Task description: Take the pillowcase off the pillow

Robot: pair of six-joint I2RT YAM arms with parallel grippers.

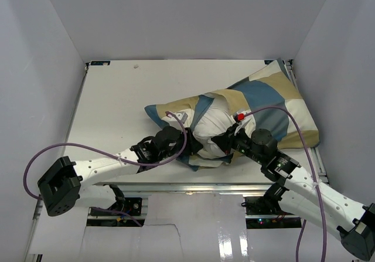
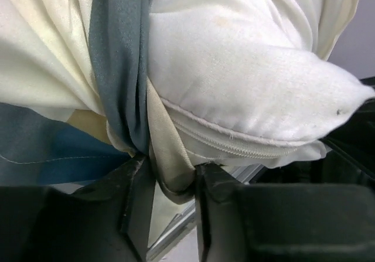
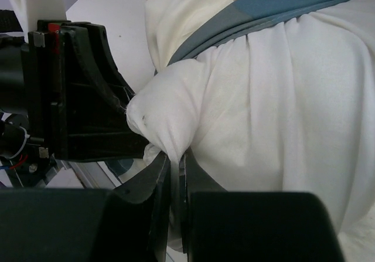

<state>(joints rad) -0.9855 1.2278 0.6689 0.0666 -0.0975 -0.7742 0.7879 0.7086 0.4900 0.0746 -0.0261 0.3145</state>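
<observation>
The pillow lies toward the right side of the tabletop. Its white near end bulges out of the open mouth of the pillowcase, and the rest sits inside the blue, tan and cream cover, which stretches back toward the far right corner. The two arms meet at that open end from opposite sides, and the split of work looks deliberate. The right claw has its jaws nearly together, pinching a corner of the bare white pillow, apparently to anchor the cushion. The left claw stands about a third open, with a bunched fold of cream pillowcase fabric filling the gap just below the pillow's zipped edge. The cloth touches both fingers, so I judge it a grip on the cover's hem and not on the cushion. With one piece in each claw they can be drawn apart, pillow one way and cover the other. Much of the pillow is inside, so the job looks early to midway. The risk is that the thick fold slips from the left jaws, or that pillow cloth is caught along with it
</observation>
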